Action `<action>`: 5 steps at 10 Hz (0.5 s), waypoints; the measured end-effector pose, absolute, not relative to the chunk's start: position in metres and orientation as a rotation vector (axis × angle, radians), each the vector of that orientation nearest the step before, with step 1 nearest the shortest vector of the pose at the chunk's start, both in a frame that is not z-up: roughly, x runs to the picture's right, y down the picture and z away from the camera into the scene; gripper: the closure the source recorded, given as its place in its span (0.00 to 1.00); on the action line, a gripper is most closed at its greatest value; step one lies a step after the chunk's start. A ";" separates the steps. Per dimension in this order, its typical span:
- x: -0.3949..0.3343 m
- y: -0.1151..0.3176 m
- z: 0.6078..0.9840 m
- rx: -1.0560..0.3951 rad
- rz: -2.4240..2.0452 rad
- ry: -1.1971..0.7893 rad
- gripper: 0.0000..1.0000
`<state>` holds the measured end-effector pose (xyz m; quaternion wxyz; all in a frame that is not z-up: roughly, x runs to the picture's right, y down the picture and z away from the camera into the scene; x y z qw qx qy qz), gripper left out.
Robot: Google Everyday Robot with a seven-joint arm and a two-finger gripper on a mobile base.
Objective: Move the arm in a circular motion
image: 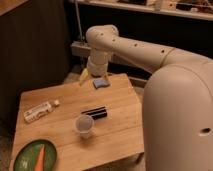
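Arm [135, 50] comes in from the right, elbow high over the surface's [120, 117] far edge, wrist pointing down. Gripper [83, 78] hangs at that far edge, just beside a blue pad [100, 83]; it's open. Cup [84, 125] and black bar [95, 112] sit mid-surface.

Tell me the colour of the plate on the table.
Green plate, orange carrot on it, camera view. The gripper hangs by the far edge of the table.
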<state>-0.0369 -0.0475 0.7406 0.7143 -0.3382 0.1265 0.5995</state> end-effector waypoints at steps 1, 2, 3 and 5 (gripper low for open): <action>-0.019 -0.050 0.745 -0.745 1.357 0.285 0.20; 0.003 -0.049 0.748 -0.733 1.390 0.297 0.20; 0.031 -0.042 0.748 -0.719 1.426 0.309 0.20; 0.077 -0.018 0.738 -0.690 1.495 0.335 0.20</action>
